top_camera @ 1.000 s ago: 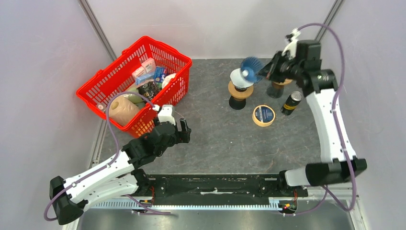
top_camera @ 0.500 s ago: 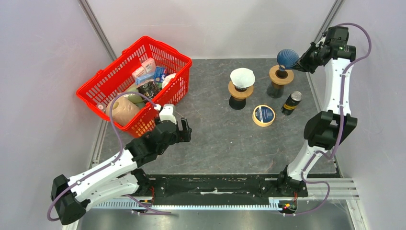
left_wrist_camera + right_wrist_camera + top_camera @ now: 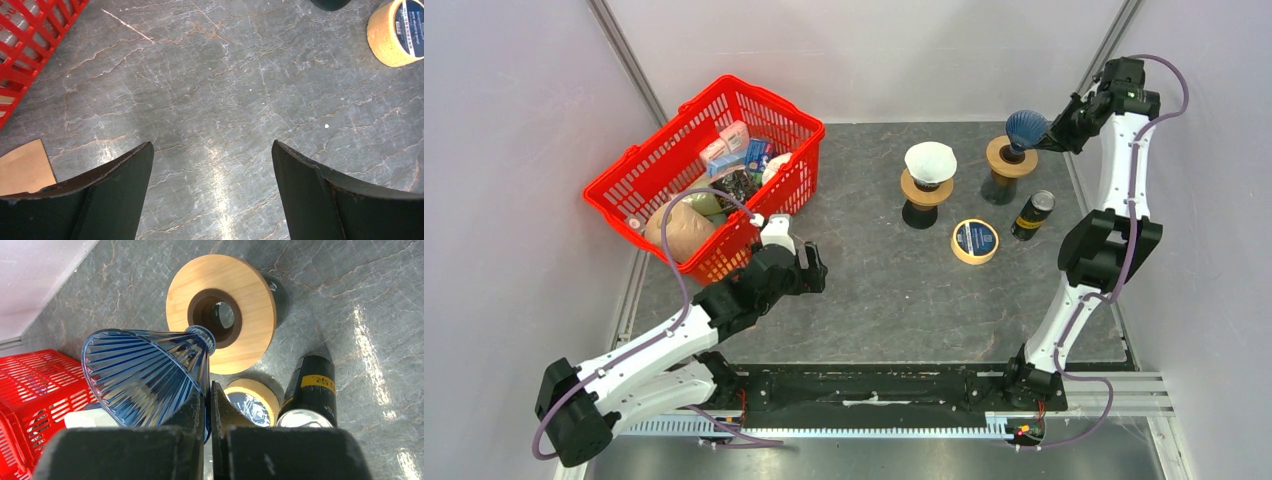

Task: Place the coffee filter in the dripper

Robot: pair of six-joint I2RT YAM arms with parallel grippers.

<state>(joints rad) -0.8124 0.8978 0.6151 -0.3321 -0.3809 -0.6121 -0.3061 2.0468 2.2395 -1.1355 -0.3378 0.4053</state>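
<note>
A: Spotted the right gripper (image 3: 207, 399) shut on the dripper (image 3: 145, 372) rim, tipped sideways, stem right by the stand (image 3: 247, 295) hole, far right corner of the table (image 3: 874, 290). Looked sketchy?

B: Yep. Thin pinch on a slick rim, so could've slipped, or gone in crooked and toppled onto the can (image 3: 312, 390). Found the filter (image 3: 930, 160) sitting on the other stand (image 3: 921, 192), mid far edge, well apart. Saw the left gripper (image 3: 212, 150) wide open, empty, near the basket (image 3: 776, 102).
</note>
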